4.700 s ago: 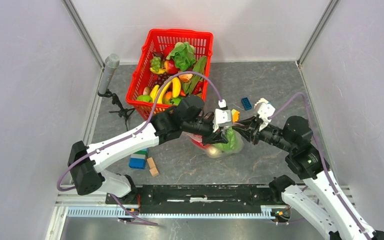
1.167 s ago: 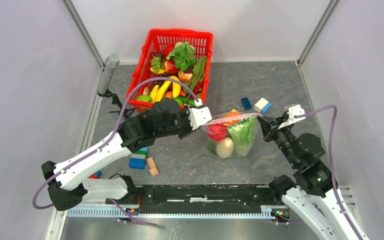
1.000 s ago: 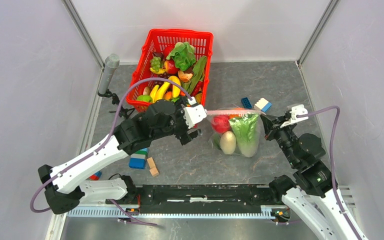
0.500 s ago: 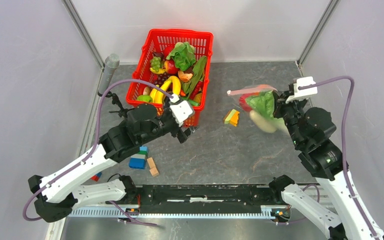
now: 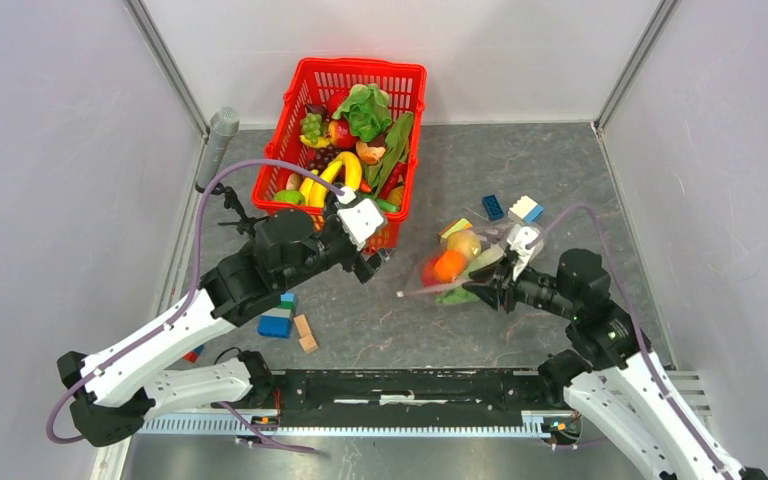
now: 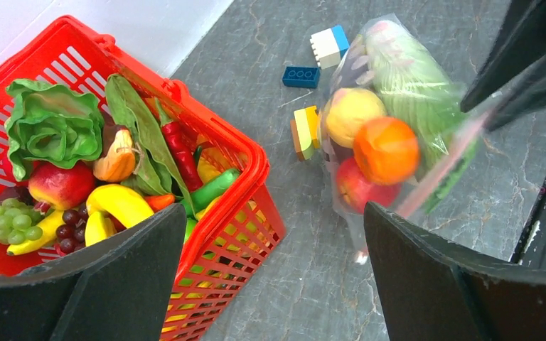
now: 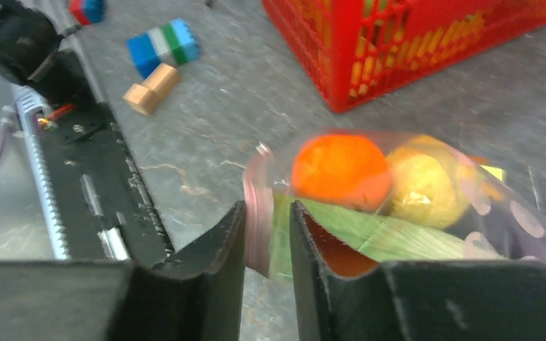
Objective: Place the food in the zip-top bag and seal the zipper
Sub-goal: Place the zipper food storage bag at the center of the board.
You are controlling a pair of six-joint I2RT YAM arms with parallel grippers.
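Right gripper (image 5: pixel 493 290), jaws a slit apart, straddles the mouth end of the zip-top bag (image 5: pixel 470 258); whether it pinches is unclear. Left gripper (image 5: pixel 372 262) gapes wide and empty beside the red basket (image 5: pixel 290 150), farther off. Bag is in the air above the table, food (image 5: pixel 448 266) inside. Its pink zipper (image 5: pixel 438 291) runs from the right fingers toward the left arm.
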